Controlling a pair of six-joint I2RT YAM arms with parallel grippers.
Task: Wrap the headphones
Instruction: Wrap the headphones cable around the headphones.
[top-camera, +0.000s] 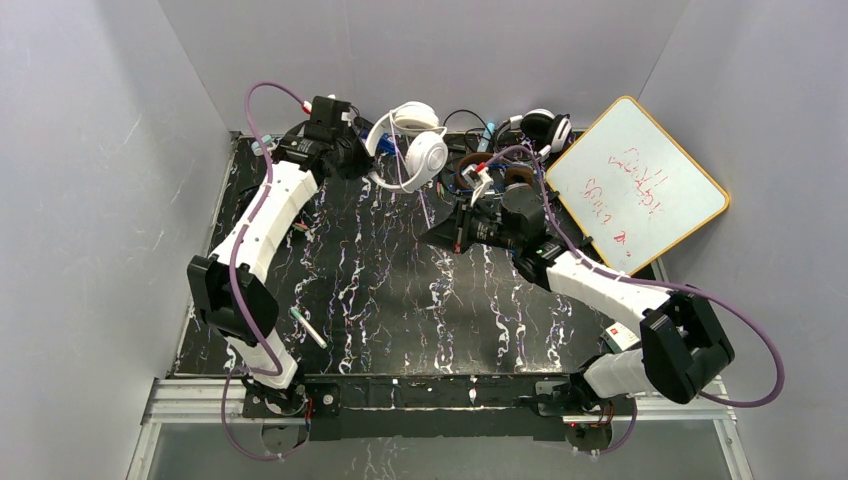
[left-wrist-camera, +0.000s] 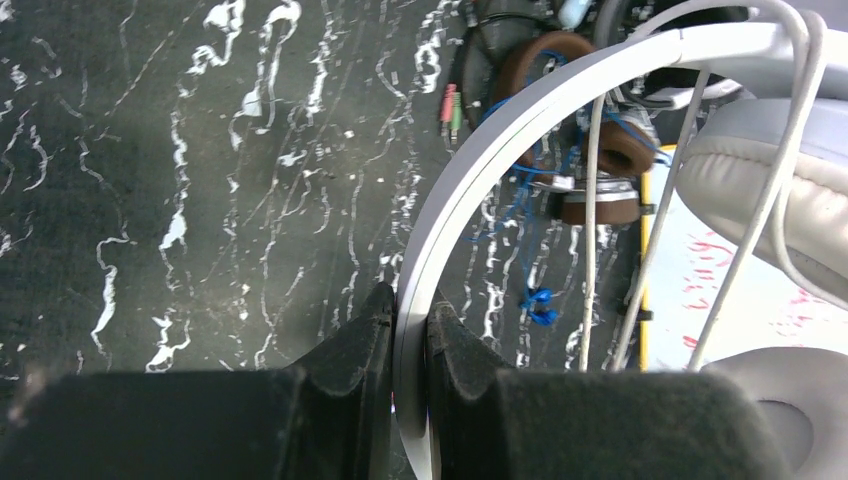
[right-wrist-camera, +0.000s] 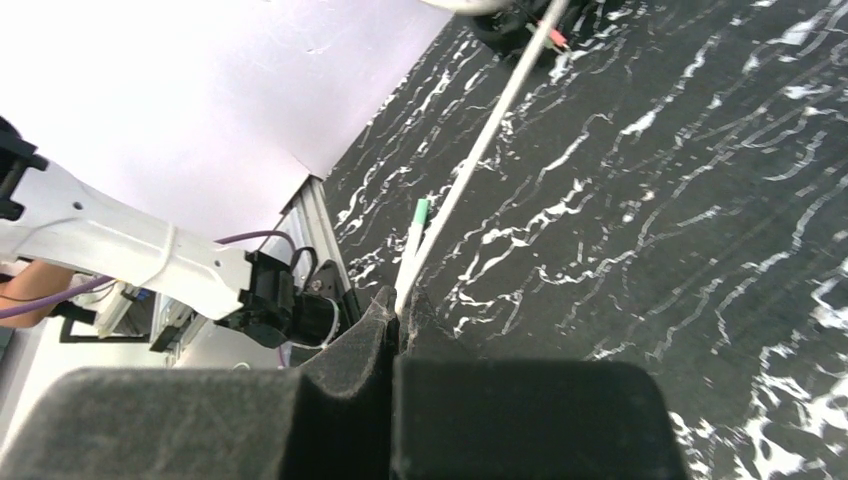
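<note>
**Left and right jaws, with surroundings.** The left jaws are closed on the headband (left-wrist-camera: 455, 190) of the white headphones (top-camera: 418, 150), and the band is gripped edge-on between the two pads. White cord strands (left-wrist-camera: 598, 200) are draped over the band and hang beside a pale ear cushion (left-wrist-camera: 770, 190).

The right jaws are pinched shut on a white cord (right-wrist-camera: 478, 145). From the pinch point the cord is drawn in a straight line across the bench (top-camera: 400, 290) towards the top of the right wrist view.

The white headphones are located at the far edge of the bench, near the back wall. Immediately to their right the brown-cupped headphones (top-camera: 510, 178) are seen, tangled with a thin blue cord (left-wrist-camera: 540, 300). Pink and green plugs (left-wrist-camera: 451, 105) lie close by. The black headphones (top-camera: 540, 125) are placed farther back.

A whiteboard (top-camera: 635, 185) bearing red writing is propped at the far right corner. A green-capped pen (top-camera: 308, 327) lies on the dark marbled bench near the left arm (top-camera: 260, 225), well apart from the headphones.
</note>
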